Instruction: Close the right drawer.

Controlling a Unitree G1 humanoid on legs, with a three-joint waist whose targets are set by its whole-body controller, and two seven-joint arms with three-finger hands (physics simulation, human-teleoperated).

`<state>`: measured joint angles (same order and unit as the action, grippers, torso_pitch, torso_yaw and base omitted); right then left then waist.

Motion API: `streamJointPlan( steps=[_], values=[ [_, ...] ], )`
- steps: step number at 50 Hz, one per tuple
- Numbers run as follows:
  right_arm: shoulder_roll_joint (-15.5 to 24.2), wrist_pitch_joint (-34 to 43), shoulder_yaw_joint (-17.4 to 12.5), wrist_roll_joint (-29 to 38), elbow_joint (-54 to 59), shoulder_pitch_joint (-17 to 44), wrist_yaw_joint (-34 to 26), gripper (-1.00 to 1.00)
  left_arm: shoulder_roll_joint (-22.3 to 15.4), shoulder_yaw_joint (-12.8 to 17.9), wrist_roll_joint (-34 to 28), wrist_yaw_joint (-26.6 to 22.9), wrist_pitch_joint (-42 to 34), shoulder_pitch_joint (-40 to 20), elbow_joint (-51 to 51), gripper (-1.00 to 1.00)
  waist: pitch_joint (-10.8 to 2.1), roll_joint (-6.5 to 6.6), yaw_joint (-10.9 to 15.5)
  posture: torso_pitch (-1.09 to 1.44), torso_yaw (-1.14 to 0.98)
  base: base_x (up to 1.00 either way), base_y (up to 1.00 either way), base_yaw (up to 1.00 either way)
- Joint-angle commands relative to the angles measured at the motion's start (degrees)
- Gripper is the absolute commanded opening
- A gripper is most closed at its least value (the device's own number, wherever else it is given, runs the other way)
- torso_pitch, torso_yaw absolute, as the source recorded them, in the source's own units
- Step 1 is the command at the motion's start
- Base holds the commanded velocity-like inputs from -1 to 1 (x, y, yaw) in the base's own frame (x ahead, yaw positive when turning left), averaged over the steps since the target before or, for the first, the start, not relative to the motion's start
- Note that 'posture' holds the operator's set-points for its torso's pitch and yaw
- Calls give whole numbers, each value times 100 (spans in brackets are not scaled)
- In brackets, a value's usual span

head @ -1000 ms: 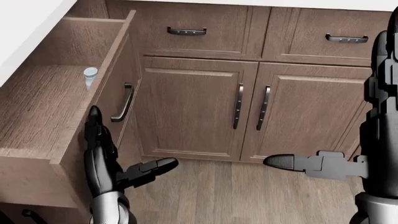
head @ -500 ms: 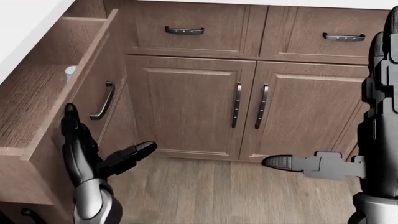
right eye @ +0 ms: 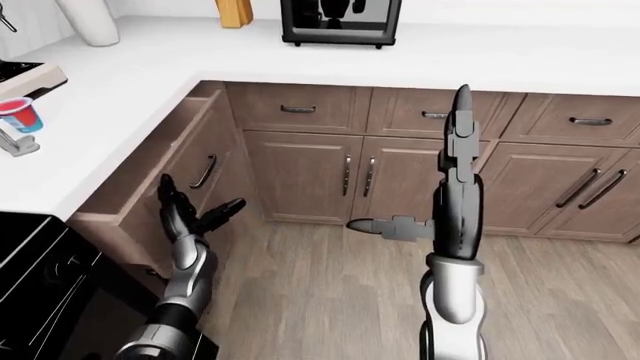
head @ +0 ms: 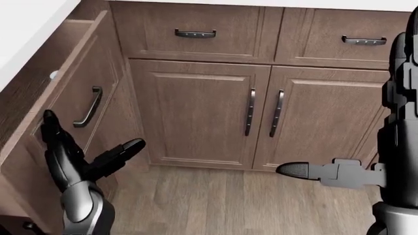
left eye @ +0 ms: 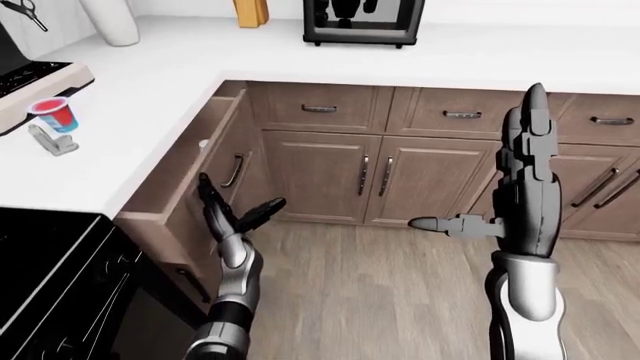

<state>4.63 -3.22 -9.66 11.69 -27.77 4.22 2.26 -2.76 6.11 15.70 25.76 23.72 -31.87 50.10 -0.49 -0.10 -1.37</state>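
The drawer (left eye: pixel 185 161) stuck out from under the counter (left eye: pixel 150 105) on the left of the left-eye view, with the left hand (left eye: pixel 232 218) right against its face, below the handle (left eye: pixel 236 170). The right hand (left eye: pixel 515 199) was way off right, over the floor (left eye: pixel 370 285). A cup (left eye: pixel 55 114) sat on the counter, top left.

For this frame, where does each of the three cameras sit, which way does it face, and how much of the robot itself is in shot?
Left-eye view: on the head, looking down over the white counter corner and cabinets; both arms show, left robot hand open by the open drawer, right robot hand raised.
Right-eye view: the paired eye, nearly the same scene, set slightly rightward.
Head view: pitched lower and tighter on the cabinet doors and floor.
Shared: drawer, its handle, both hands.
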Motion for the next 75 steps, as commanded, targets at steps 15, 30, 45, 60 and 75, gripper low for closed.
streamJointPlan(
  steps=[15,30,45,60,75],
  values=[
    [22,-180,9,28,-154,98,29,100,-390,325,359,290,158,-331,117,100,-118,3,35,0,0,0,0,0],
    [28,-188,7,34,-127,109,26,100,-547,405,457,396,62,-314,-28,100,-118,11,29,0,0,0,0,0],
    [37,-156,-1,42,-127,129,34,100,-810,565,628,501,144,-434,130,100,-106,15,17,0,0,0,0,0],
    [28,-219,39,71,-27,135,41,100,-1180,779,1029,559,136,-556,341,100,-97,35,-23,0,0,0,0,0],
    [31,-250,39,74,7,134,41,100,-1517,923,1273,645,250,-664,547,100,-95,54,-58,0,0,0,0,0]
  ],
)
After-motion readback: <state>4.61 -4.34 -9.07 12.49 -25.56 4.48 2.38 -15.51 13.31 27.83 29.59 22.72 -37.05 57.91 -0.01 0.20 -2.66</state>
